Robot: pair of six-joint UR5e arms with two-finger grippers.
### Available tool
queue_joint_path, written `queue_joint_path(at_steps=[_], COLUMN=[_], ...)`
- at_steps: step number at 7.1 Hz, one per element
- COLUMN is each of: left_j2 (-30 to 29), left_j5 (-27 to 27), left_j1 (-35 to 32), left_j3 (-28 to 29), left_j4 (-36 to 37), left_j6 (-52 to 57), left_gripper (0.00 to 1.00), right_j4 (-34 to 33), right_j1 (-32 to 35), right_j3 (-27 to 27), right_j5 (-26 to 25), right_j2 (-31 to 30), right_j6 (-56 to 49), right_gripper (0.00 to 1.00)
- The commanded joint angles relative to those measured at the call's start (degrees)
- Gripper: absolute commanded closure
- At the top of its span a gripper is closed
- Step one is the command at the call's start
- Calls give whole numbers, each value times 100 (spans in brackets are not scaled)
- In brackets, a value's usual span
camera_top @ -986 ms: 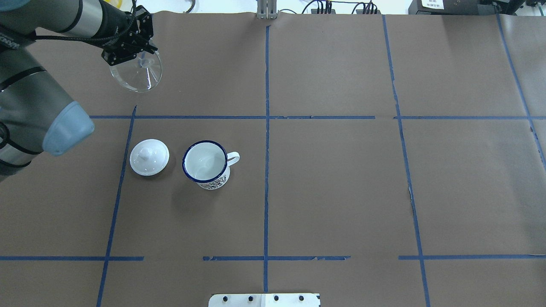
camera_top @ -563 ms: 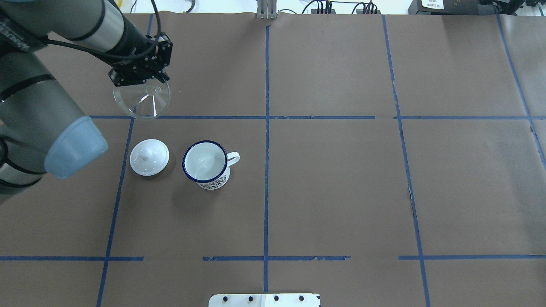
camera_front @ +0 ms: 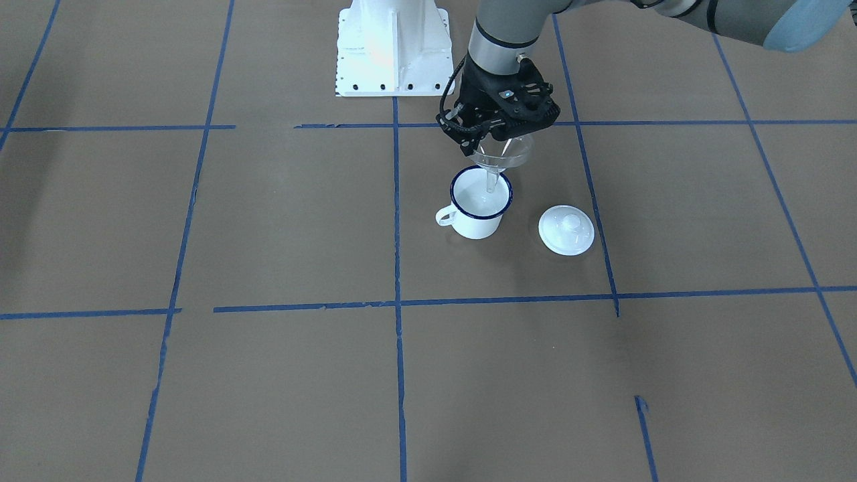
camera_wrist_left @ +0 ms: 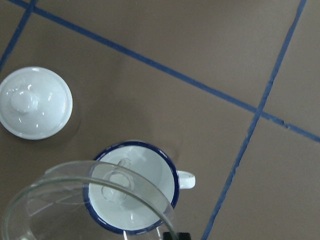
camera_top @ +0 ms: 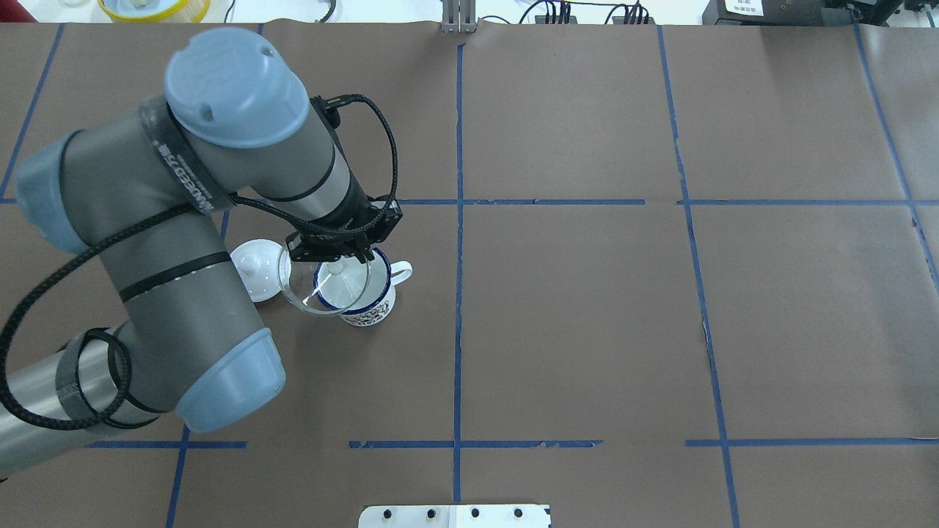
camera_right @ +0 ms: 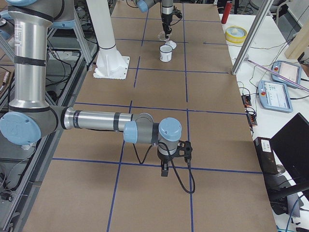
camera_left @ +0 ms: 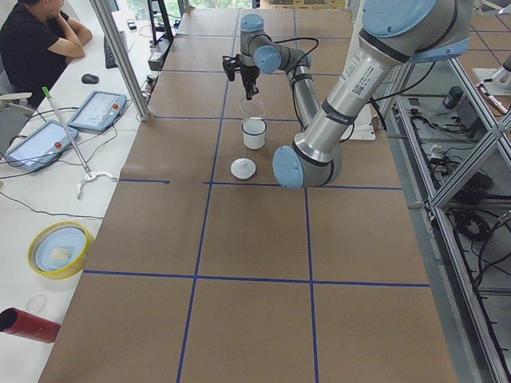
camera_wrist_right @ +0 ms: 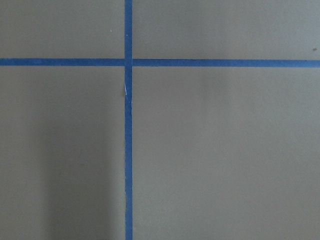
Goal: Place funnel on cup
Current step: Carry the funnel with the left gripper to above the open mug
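Observation:
The clear funnel [camera_front: 501,155] hangs upright in my left gripper [camera_front: 499,137], which is shut on its rim. Its stem points down over the mouth of the white mug with a dark blue rim, the cup [camera_front: 479,209]. The funnel's rim stays above the cup's rim. In the overhead view the funnel [camera_top: 323,290] overlaps the cup [camera_top: 373,308] below the gripper [camera_top: 334,254]. In the left wrist view the funnel rim [camera_wrist_left: 75,175] lies over the cup [camera_wrist_left: 145,160]. My right gripper [camera_right: 165,171] shows only in the exterior right view; it is open.
A round white knobbed lid [camera_front: 566,229] lies on the brown paper just beside the cup; it also shows in the overhead view [camera_top: 253,268] and the left wrist view [camera_wrist_left: 35,110]. Blue tape lines cross the table. A white stand stands behind the cup.
My left arm has carried the funnel from the far left part of the table toward the robot and rightward, to above the cup. The cup and lid have not moved.

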Motion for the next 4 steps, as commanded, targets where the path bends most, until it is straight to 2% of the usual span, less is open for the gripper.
queue_joint_path(at_steps=[1,4], left_j2=[-133,-177], left_j5=[192,271], left_j1=[244,253], left_j3=[316,406], left_j4=[-14,-66], left_j6=[4,39], left_gripper=[100,100], right_j4=[0,0], right_j1=[0,0], right_j3=[0,0], right_j5=[0,0], right_j2=[-3,6], right_j6=[0,0], right_gripper=[0,0])
